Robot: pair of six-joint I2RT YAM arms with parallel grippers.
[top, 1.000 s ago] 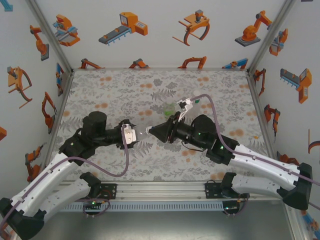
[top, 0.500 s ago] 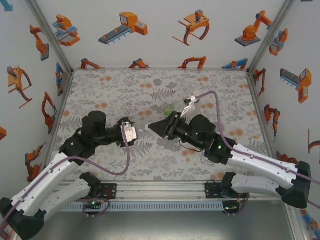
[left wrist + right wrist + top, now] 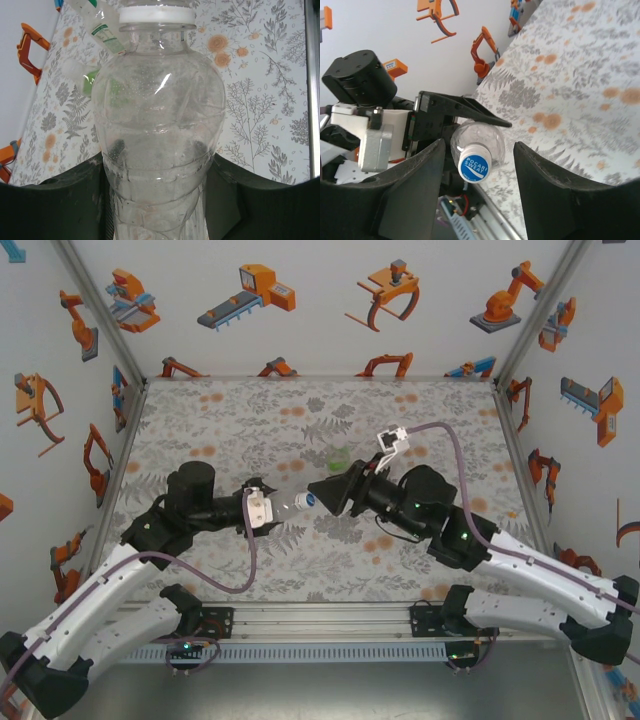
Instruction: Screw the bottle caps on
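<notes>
My left gripper (image 3: 278,506) is shut on a clear bottle (image 3: 293,503), held level above the table with its neck toward the right arm. In the left wrist view the bottle (image 3: 157,125) stands between my two fingers (image 3: 60,200), its cap (image 3: 156,15) at the top. A blue-topped cap (image 3: 474,163) reading POCARI SWEAT sits on the bottle's (image 3: 487,135) neck. My right gripper (image 3: 479,172) is open around the cap, with a gap on both sides, so neither finger (image 3: 415,190) touches it. The cap (image 3: 310,499) lies just off the right gripper's (image 3: 322,490) tips.
A green-tinted bottle (image 3: 340,454) lies on the patterned table (image 3: 250,420) behind the grippers. A labelled clear bottle (image 3: 97,25) and a green one (image 3: 90,82) lie beyond the held bottle. Patterned walls close in the back and sides.
My right gripper has opened off the cap and drawn back a little to the right, so the blue cap now shows on the bottle. The left gripper keeps its hold.
</notes>
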